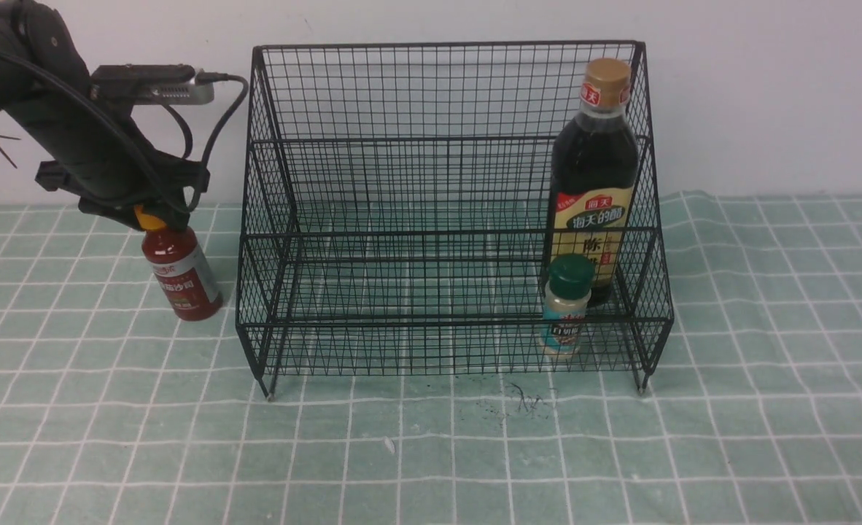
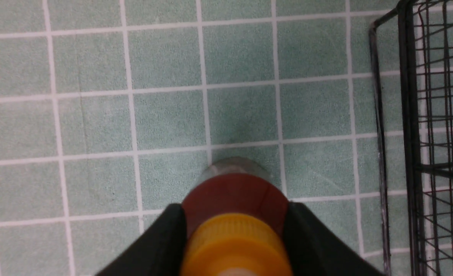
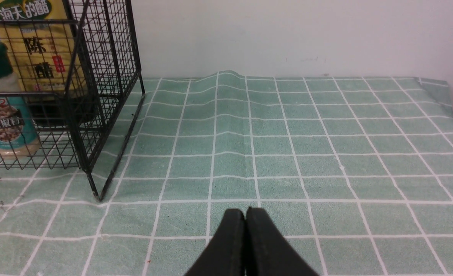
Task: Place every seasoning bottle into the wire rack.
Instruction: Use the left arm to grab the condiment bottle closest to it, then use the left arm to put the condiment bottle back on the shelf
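Observation:
My left gripper (image 1: 155, 216) is shut on the small red squeeze bottle (image 1: 183, 275) at its yellow nozzle, just left of the black wire rack (image 1: 445, 138). The bottle hangs tilted, its base at or just above the cloth. In the left wrist view the fingers (image 2: 161, 241) clamp the red bottle (image 2: 236, 195) by the yellow nozzle (image 2: 236, 245). The tall dark bottle (image 1: 597, 175) stands in the rack's right end, the green-capped shaker (image 1: 567, 306) in front of it on the lower tier. My right gripper (image 3: 245, 212) is shut and empty, low over the cloth right of the rack (image 3: 96, 96).
A green checked cloth (image 1: 431, 452) covers the table up to a white wall (image 1: 766, 87). The cloth has a raised fold (image 3: 226, 76) near the wall. Small dark specks (image 1: 522, 399) lie in front of the rack.

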